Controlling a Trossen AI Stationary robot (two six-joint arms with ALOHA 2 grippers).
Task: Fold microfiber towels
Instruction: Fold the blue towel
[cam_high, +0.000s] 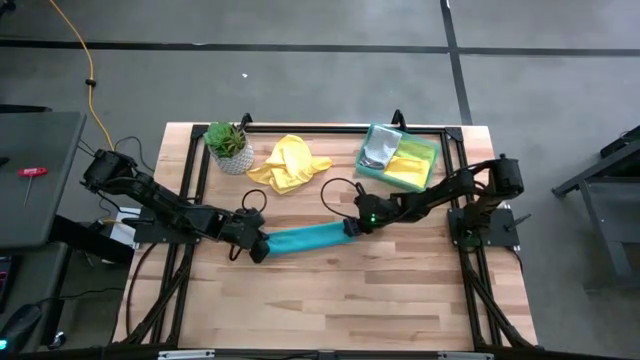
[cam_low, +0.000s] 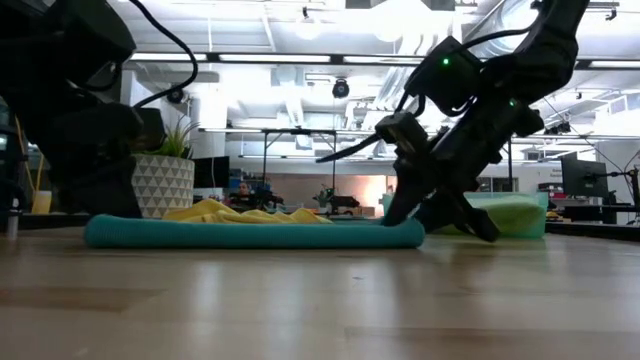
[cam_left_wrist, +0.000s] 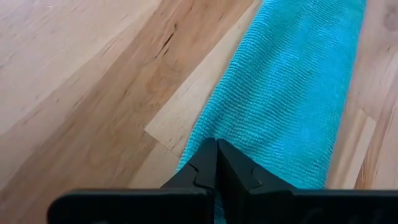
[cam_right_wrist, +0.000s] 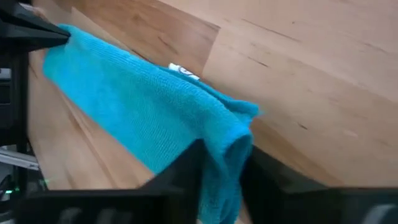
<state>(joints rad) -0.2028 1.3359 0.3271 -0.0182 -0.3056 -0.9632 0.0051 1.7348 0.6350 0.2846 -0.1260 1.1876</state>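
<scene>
Teal towel (cam_high: 303, 240) folded into a long narrow band, lying flat near the middle of the wooden table (cam_high: 330, 310), stretched between the two claws. Left end of the band pinched by the left claw (cam_high: 258, 247): fingers (cam_left_wrist: 214, 171) pressed fully together on the cloth's edge, arm reaching in low from the table's left side. Right end bunched and draped between the fingers of the right claw (cam_high: 352, 227), partly closed around the folded corner (cam_right_wrist: 239, 134), with a small white label (cam_right_wrist: 183, 70) showing along the far edge of the band. Right arm angled down from the right rear of the table, a green light glowing on its wrist. Seen level from the table top, teal towel (cam_low: 255, 234) as a low rounded roll resting on the wood, right claw (cam_low: 405, 215) down on its end. Yellow towel (cam_high: 287, 163) crumpled in a loose heap just behind the teal one, near the back edge. Potted plant (cam_high: 229, 146) in a patterned white pot just beside the yellow heap, toward the left. Green tray (cam_high: 398, 157) at the back right, holding a grey towel (cam_high: 377, 152) and a yellow-green towel (cam_high: 412, 163) side by side.
</scene>
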